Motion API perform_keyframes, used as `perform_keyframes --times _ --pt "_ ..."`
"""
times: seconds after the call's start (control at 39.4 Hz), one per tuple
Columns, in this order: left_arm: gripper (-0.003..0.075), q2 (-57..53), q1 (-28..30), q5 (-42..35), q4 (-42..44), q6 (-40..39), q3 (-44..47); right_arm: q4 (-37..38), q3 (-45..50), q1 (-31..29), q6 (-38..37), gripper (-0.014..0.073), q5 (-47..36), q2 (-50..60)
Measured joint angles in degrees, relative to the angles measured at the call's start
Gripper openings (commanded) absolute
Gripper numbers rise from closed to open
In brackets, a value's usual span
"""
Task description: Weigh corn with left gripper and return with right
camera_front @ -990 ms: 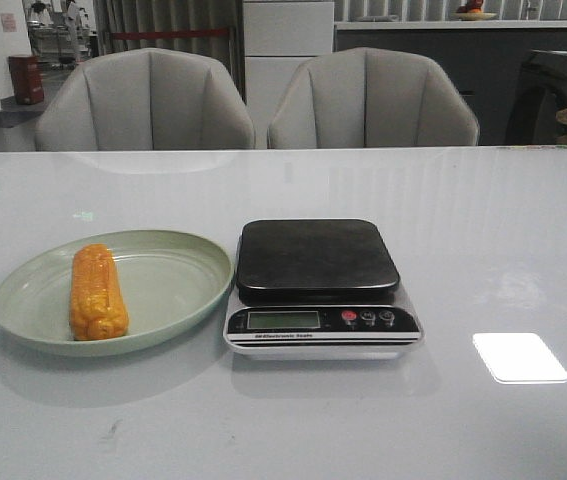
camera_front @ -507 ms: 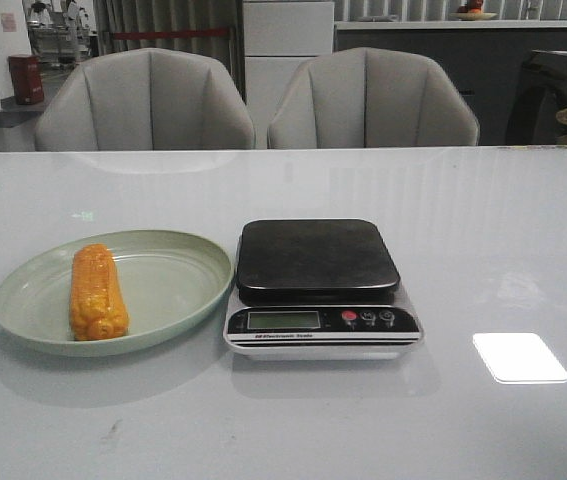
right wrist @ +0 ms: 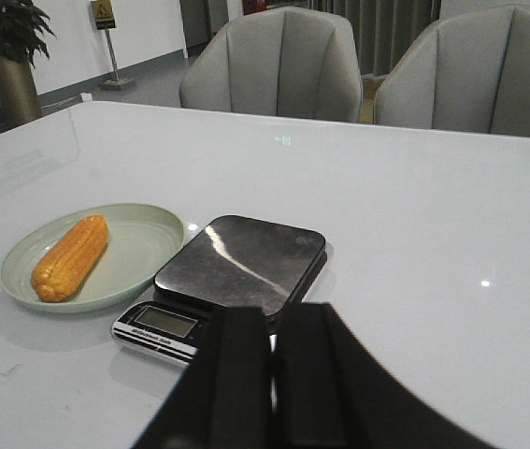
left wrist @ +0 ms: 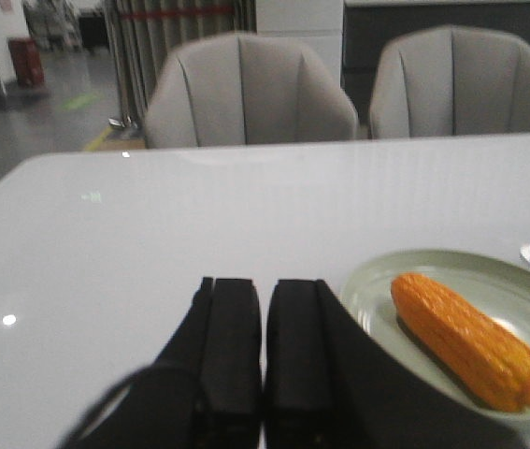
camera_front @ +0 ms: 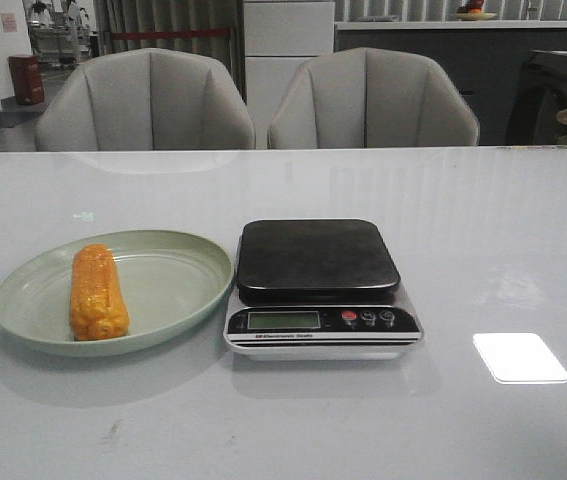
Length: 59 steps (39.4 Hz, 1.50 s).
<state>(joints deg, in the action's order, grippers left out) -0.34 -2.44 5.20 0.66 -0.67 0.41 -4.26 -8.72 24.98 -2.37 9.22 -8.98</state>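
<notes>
The orange-yellow corn [camera_front: 96, 292] lies on the left part of a pale green plate [camera_front: 178, 280], left of the scale [camera_front: 319, 284] with its dark bare platform. The corn also shows in the left wrist view [left wrist: 465, 339] and the right wrist view [right wrist: 70, 257]. My left gripper [left wrist: 265, 295] is shut and empty, held back from the plate with the corn off to one side of it. My right gripper [right wrist: 273, 318] is shut and empty, held above the table on the near side of the scale [right wrist: 241, 264]. Neither gripper shows in the front view.
Two grey chairs [camera_front: 148, 100] [camera_front: 373, 98] stand behind the table's far edge. A bright light patch [camera_front: 519, 357] reflects on the glossy white table [camera_front: 483, 220] right of the scale. The scale's display and buttons [camera_front: 367, 318] face the front.
</notes>
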Motion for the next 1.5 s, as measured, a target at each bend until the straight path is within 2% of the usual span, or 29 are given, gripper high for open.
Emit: perform_keyframes --times 0.25,1.22,1.32,1.5 --pt "0.0114 0.0 3.0 -2.3 0.0 -0.1 0.0 0.0 0.0 0.0 0.0 0.0169 0.0 0.0" --pt "0.0114 0.0 3.0 -2.4 0.0 -0.2 0.0 0.0 0.0 0.0 0.0 0.0169 0.0 0.0" --pt "0.0113 0.0 3.0 -2.4 0.0 -0.2 0.0 0.2 0.8 -1.3 0.0 0.0169 0.0 0.0" --pt "0.0114 0.0 3.0 -2.4 0.1 -0.2 0.0 0.6 2.4 -11.1 0.0 0.0169 0.0 1.0"
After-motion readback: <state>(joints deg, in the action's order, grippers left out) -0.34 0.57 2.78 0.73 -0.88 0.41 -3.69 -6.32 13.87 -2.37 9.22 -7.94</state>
